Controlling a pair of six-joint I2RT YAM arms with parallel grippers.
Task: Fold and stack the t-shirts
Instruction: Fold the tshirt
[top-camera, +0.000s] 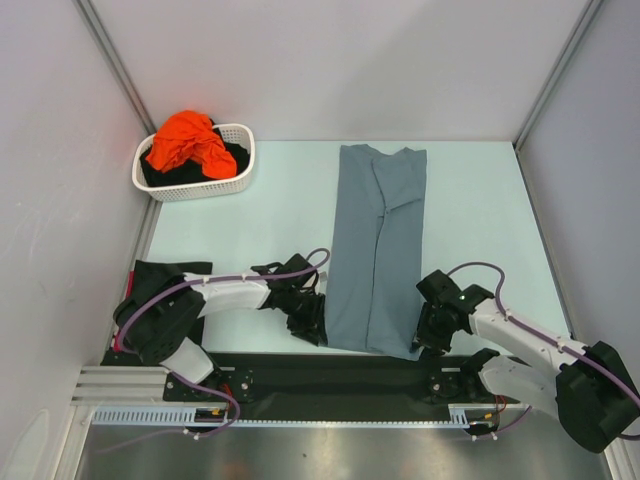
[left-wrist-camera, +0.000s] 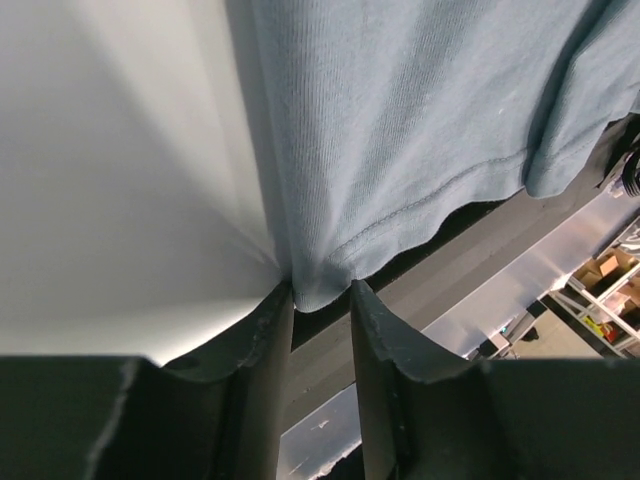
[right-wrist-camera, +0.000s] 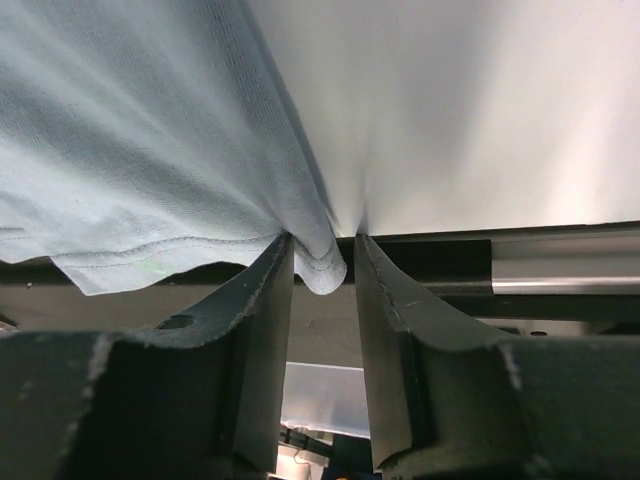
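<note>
Top external view is showing the grey-blue shirt (top-camera: 378, 250) lying flat in the middle of the bench (top-camera: 470, 200). Its sides are turned in, making a long narrow strip that is running from far to near. At its two near corners the left fingers (left-wrist-camera: 275, 330) and the right fingers (right-wrist-camera: 270, 290) are standing parted, each with a hem corner sitting loosely between the tips, not pinched. This shirt is looking about half folded, with the crosswise folds and the stacking remaining. A black cloth (top-camera: 170, 275), probably a folded shirt, is lying at the near left beside the left arm. The orange shirt (top-camera: 185, 145) and a black shirt (top-camera: 235, 158) are lying crumpled in the white basket (top-camera: 200, 190) at the far left, waiting. The bench is looking pale mint and smooth, and plain white walls (top-camera: 350, 60) are closing it in on three sides.
</note>
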